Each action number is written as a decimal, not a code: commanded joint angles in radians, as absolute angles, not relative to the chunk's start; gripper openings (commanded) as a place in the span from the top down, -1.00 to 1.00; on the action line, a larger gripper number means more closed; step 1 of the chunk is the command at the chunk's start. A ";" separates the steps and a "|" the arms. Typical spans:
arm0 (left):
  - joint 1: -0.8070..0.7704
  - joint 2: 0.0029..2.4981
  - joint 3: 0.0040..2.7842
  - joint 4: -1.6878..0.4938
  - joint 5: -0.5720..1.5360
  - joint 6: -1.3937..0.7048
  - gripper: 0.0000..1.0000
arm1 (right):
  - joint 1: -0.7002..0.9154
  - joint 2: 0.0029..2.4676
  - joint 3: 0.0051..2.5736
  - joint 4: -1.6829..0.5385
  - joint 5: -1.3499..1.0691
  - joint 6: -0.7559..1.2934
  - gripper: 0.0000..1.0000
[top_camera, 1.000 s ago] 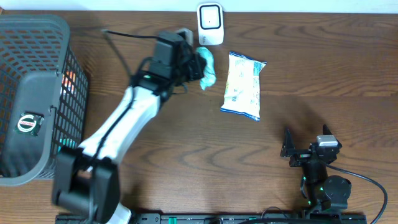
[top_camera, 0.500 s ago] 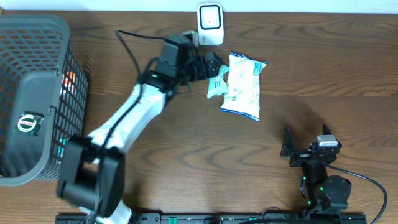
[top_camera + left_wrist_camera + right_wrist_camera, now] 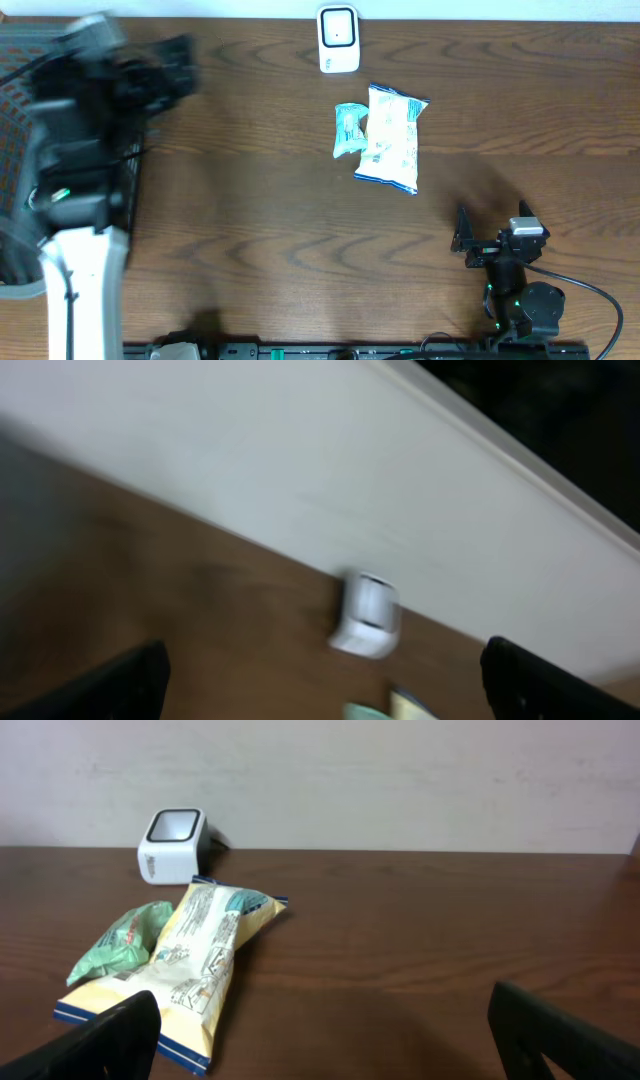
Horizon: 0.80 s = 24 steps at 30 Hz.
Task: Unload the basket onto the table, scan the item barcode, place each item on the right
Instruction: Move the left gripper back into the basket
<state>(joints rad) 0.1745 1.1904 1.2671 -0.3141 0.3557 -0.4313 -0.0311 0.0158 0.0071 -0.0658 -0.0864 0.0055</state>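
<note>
left gripper [image 3: 162,68] is a dark blur over the basket [image 3: 15,285].

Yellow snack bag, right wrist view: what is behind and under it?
Behind the yellow snack bag stands the white scanner, apart from it. A green packet lies against its side; anything beneath the bag is covered.

left arm [image 3: 88,270] is pure motion smear, covering most of the basket [image 3: 14,272]; past its fingers [image 3: 130,685] the scanner [image 3: 365,615] is fuzzy, no detail readable; nearer the fingers, the teal packet [image 3: 366,712] gets chopped by the frame edge
</note>
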 commanded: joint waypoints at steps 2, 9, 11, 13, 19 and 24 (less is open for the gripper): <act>0.424 1.131 1.276 -0.422 0.303 -0.381 -0.96 | -0.025 0.013 0.006 -0.070 -0.081 -0.009 -0.98; 0.796 1.163 1.276 -0.602 0.284 -0.385 -0.96 | -0.025 0.013 0.006 -0.070 -0.081 -0.009 -0.99; 0.862 1.189 1.276 -0.651 0.286 -0.361 -0.95 | -0.025 0.013 0.006 -0.070 -0.081 -0.009 -0.98; 0.902 1.227 1.275 -0.707 0.286 -0.222 -0.96 | -0.025 0.013 0.006 -0.070 -0.081 -0.009 -0.98; 0.930 1.398 1.275 -0.877 0.274 0.162 -0.70 | -0.025 0.013 0.006 -0.070 -0.081 -0.009 -0.98; 0.931 1.553 1.275 -0.937 0.266 0.191 -0.92 | -0.025 0.013 0.006 -0.070 -0.081 -0.009 -0.99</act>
